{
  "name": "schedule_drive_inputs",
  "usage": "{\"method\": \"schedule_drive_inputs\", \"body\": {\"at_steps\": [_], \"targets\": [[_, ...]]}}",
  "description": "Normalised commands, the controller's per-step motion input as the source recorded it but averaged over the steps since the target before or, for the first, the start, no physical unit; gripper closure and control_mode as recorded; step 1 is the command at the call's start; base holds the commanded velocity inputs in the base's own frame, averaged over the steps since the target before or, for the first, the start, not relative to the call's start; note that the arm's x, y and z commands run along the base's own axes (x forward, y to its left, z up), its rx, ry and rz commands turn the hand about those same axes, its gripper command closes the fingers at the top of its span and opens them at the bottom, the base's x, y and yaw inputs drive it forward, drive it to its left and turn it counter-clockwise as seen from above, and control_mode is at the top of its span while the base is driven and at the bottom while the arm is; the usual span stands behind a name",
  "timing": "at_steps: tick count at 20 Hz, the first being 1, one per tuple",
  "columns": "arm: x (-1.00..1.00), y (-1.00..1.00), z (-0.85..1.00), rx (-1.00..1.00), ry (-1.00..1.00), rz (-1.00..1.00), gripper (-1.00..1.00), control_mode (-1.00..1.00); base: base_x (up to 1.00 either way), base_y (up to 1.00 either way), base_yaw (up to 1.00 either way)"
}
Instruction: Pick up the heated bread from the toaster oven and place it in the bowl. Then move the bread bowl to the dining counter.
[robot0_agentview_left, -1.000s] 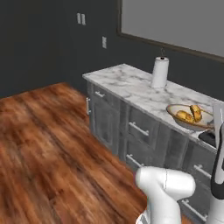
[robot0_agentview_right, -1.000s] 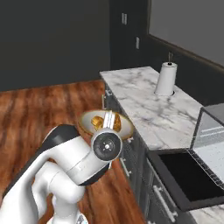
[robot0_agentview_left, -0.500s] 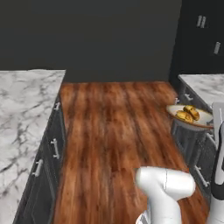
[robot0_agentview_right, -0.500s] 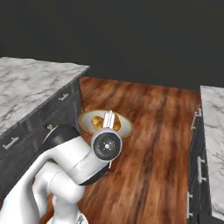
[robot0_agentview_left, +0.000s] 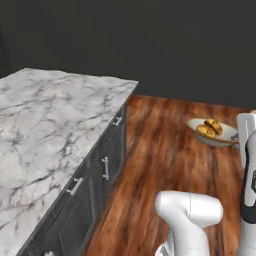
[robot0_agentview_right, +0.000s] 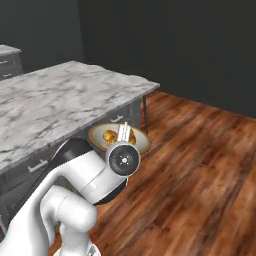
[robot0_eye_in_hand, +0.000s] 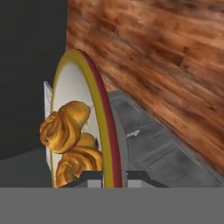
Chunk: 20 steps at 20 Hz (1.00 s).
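One bowl (robot0_agentview_left: 212, 136) w/ the bread (robot0_agentview_left: 209, 128) inside hangs in mid-air over the wood floor (robot0_agentview_left: 165, 165), its rim pinched betw. the gripper (robot0_eye_in_hand: 111, 175) tips, jaws clamped on it. Bread (robot0_eye_in_hand: 70, 142) sits just ahead of the fingers, against the bowl's (robot0_eye_in_hand: 103, 118) inner face. Marble counter (robot0_agentview_right: 55, 105) lies beside the gripper, dark drawers (robot0_agentview_left: 102, 170) below its top.

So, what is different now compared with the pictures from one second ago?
The base has turned: the counter with the paper towel roll is out of view, and the marble dining counter is now ahead on the left. That is the cameras moving. The gripper stays shut on the rim of the bowl, carried over the wooden floor with the bread still inside.
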Motion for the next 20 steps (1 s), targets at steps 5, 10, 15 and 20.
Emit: {"method": "schedule_drive_inputs", "body": {"at_steps": [5,10,15,20], "targets": [[0.00,0.00,0.00,0.00,0.00,0.00,1.00,1.00,1.00,-0.22,0.31],[0.00,0.00,0.00,0.00,0.00,0.00,1.00,1.00,1.00,-0.09,0.33],[0.00,0.00,0.00,0.00,0.00,0.00,1.00,1.00,1.00,-0.14,0.56],[0.00,0.00,0.00,0.00,0.00,0.00,1.00,1.00,1.00,-0.24,0.53]]}}
